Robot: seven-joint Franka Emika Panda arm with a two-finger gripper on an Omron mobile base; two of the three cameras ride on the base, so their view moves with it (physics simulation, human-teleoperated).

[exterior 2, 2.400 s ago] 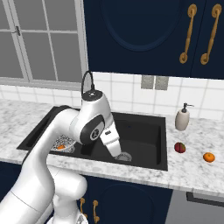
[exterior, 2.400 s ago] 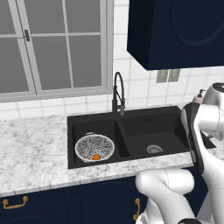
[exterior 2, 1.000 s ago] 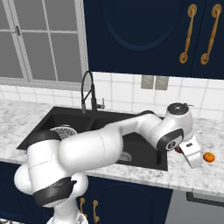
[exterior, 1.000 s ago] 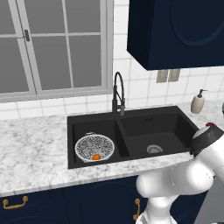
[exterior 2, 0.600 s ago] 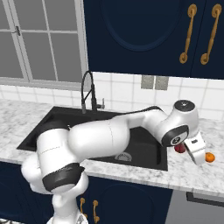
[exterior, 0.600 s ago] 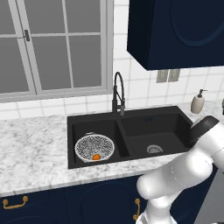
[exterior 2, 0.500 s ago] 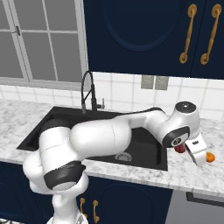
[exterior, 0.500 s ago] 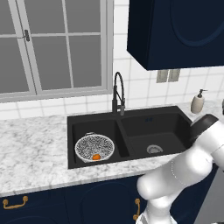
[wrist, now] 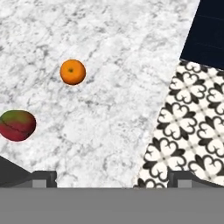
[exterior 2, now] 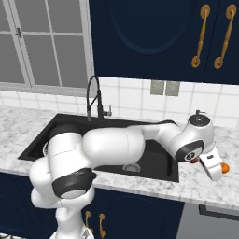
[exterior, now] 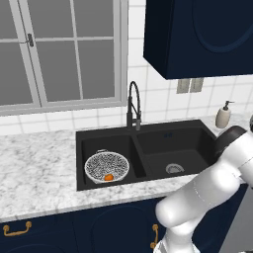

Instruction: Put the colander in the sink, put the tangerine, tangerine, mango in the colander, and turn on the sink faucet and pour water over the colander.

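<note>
The colander (exterior: 106, 166) sits in the left basin of the black sink (exterior: 197, 139) with one tangerine (exterior: 108, 176) inside it. The black gooseneck faucet (exterior: 133, 104) stands behind the divider; no water is in view at its spout. My arm reaches far right over the marble counter. My gripper (wrist: 112, 180) hangs open and empty above the counter, fingertips (wrist: 43, 178) wide apart. Ahead of it to the left lie a second tangerine (wrist: 72, 71) and the dark red mango (wrist: 17, 125). In the right base view this tangerine (exterior 2: 225, 168) peeks out beside the hand (exterior 2: 213, 167).
A beige soap dispenser (exterior: 223, 115) stands at the back right of the sink. The counter's edge runs close on the right of the hand view, with patterned floor tiles (wrist: 188, 131) and a dark cabinet (wrist: 205, 30) beyond it.
The arm has swung a little farther right over the counter, bringing the hand above the two fruits. The jaws stayed open.
</note>
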